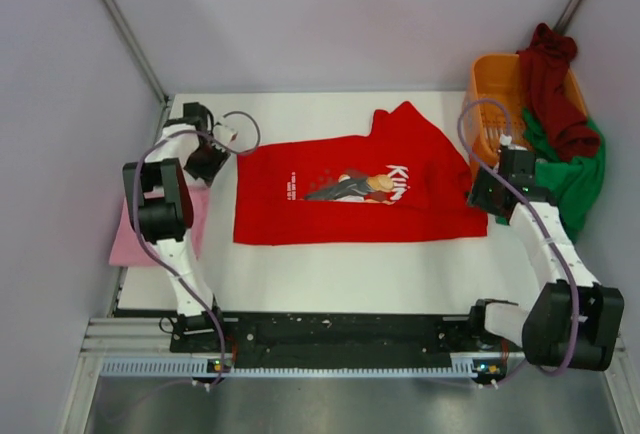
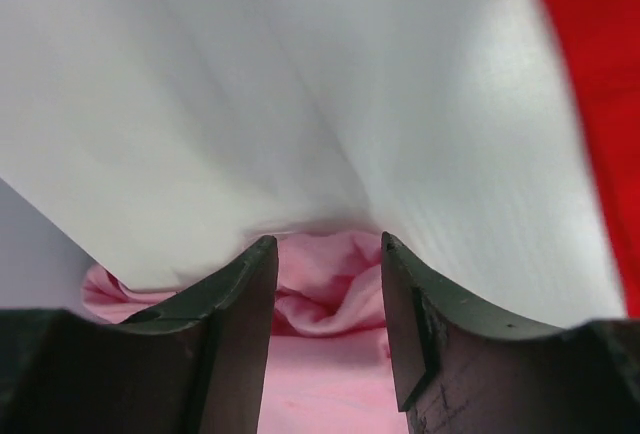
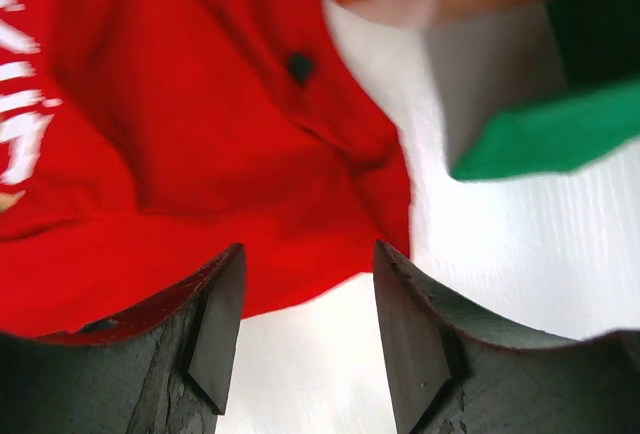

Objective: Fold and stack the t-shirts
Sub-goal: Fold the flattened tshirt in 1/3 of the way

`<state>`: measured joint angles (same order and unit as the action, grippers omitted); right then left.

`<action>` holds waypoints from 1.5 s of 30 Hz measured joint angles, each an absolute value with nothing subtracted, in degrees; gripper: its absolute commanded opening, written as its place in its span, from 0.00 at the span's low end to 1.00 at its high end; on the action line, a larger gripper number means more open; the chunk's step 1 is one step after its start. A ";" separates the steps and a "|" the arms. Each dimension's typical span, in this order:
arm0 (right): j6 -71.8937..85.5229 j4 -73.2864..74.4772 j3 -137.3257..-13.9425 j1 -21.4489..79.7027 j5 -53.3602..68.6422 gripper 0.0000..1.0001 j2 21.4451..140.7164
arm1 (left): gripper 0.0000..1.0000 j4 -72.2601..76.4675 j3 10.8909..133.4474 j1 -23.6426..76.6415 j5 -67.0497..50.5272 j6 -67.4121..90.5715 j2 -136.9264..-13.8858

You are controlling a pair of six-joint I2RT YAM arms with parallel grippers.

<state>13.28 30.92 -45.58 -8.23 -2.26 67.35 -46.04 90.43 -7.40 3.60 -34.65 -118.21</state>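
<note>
Top external shows us the pink t-shirt at the worktop's left edge, with our left end effector open just above it. Our right end effector, jaws apart, hangs at the spread red t-shirt's right hem. Far right, the maroon t-shirt and green t-shirt drape the orange basket.

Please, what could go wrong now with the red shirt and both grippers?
The right gripper is open at the wrinkled edge of the red t-shirt; it may pinch only a crease and fold crookedly. The green t-shirt hangs off the orange basket beside that arm and could snag. The left gripper, open over the pink t-shirt, might drag it.
</note>
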 measured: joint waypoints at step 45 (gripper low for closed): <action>18.44 26.92 -73.43 10.20 18.85 0.02 102.65 | 0.42 -43.44 78.08 8.34 -6.37 -32.93 -111.66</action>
<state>18.44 26.92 -73.43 10.20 18.85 102.65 -43.44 78.08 8.34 -6.37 -32.93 -111.66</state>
